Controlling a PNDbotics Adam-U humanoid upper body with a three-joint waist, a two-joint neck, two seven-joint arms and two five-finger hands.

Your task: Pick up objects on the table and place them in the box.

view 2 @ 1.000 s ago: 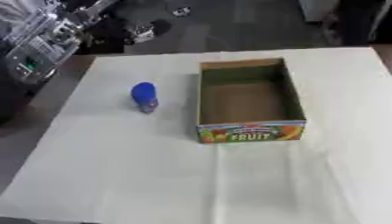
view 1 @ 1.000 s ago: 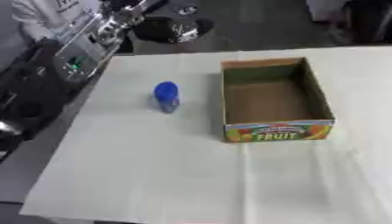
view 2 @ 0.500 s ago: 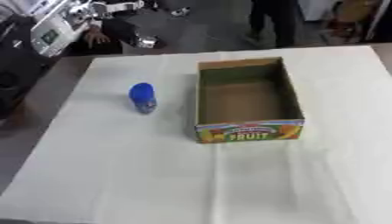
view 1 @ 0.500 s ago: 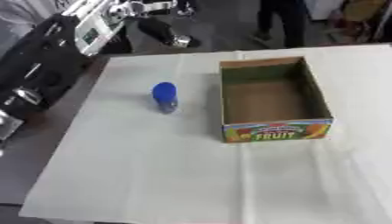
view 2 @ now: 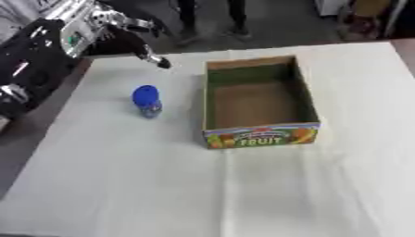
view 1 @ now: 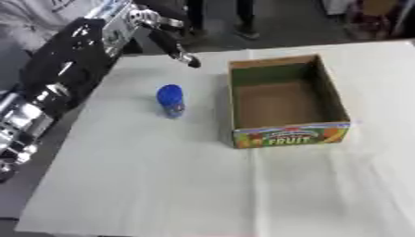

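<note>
Left hand (view 1: 162,33) above the table's (view 1: 162,185) far left corner, fingers straight and spread, holding nothing, one fingertip angled down toward the cloth, well short of the bottle. Blue-capped bottle (view 1: 170,101) upright on the white cloth, just left of the cardboard box (view 1: 285,134) (open top, "FRUIT" printed on the near wall) and apart from it. Right hand nowhere in either view.

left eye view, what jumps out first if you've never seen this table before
An open cardboard box printed FRUIT stands right of centre on the white table, nothing visible inside. Left of it, apart, stands a small container with a blue lid. The left hand hangs above the table's far left, fingers extended.
</note>
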